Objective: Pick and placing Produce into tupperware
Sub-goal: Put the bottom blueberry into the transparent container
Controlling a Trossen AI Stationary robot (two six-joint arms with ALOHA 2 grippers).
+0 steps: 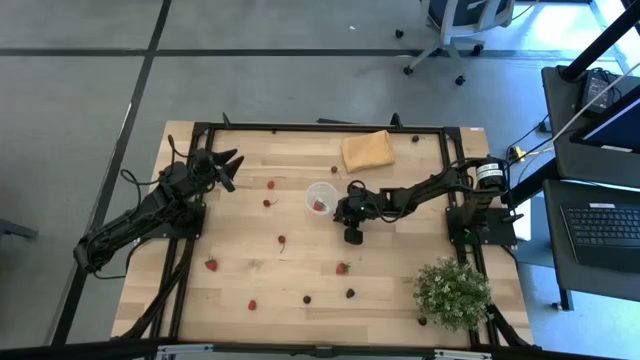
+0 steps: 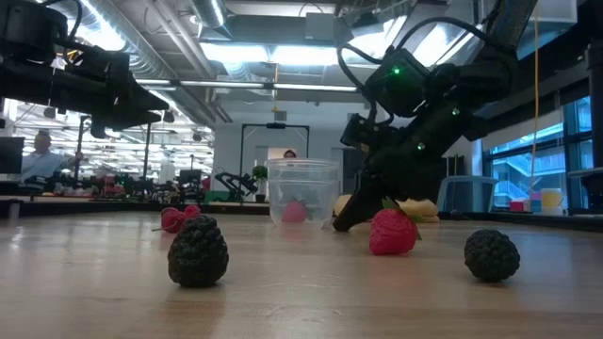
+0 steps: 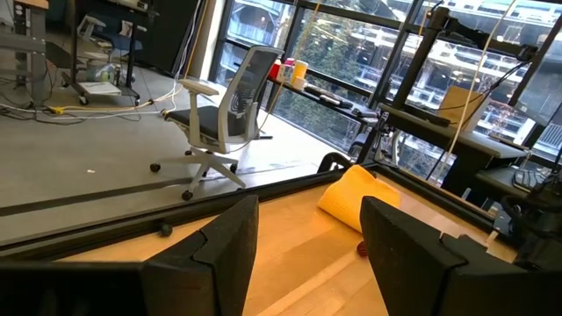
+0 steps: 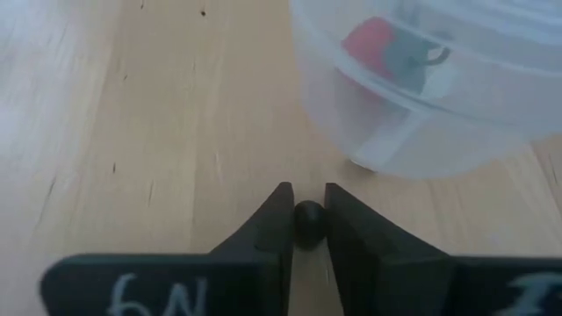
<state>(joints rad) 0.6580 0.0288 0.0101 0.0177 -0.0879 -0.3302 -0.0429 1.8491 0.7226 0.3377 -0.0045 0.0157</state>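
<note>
The right tool [image 4: 308, 215] pinches a small dark berry [image 4: 309, 221] low over the table [image 4: 132, 132], just beside the tupperware [image 4: 457, 132]. Lift it clear of the rim before releasing. The left tool [image 3: 307, 254] waits open.

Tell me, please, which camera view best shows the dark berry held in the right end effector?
The right wrist view: the dark berry sits pinched between the fingertips beside the tupperware. The high, low and left wrist views don't show it.
</note>
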